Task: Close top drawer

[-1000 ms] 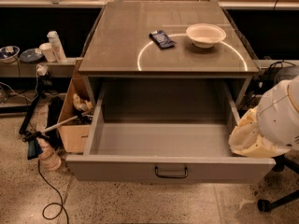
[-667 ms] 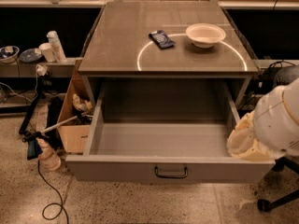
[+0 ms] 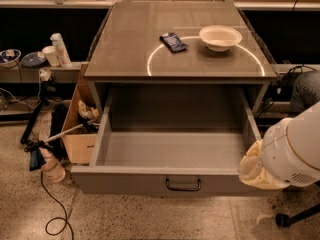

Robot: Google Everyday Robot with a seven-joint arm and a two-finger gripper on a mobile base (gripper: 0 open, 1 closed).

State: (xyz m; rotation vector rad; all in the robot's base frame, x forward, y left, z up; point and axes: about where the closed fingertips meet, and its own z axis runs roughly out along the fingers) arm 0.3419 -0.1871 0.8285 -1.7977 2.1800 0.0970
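Grey top drawer (image 3: 130, 182) (cream hand (image 3: 256, 168) at right)

**A Grey Table With Two Things on Top**

The grey table (image 3: 125, 54) has a flat top. A white bowl (image 3: 220, 37) sits on it, right of the middle. A small dark blue packet (image 3: 173, 42) lies flat just to the left of the bowl and does not touch it. A thin white ring (image 3: 149, 64) curves across the top, and both things sit on its line.

The table stands on a speckled floor (image 3: 150, 219). A cardboard box (image 3: 80, 141) stands on the floor beside the table's left side. A black cord (image 3: 56, 219) curls on the floor in front of the box.

The gripper (image 3: 255, 166) is low, at the right front corner of the open top drawer (image 3: 170, 149).
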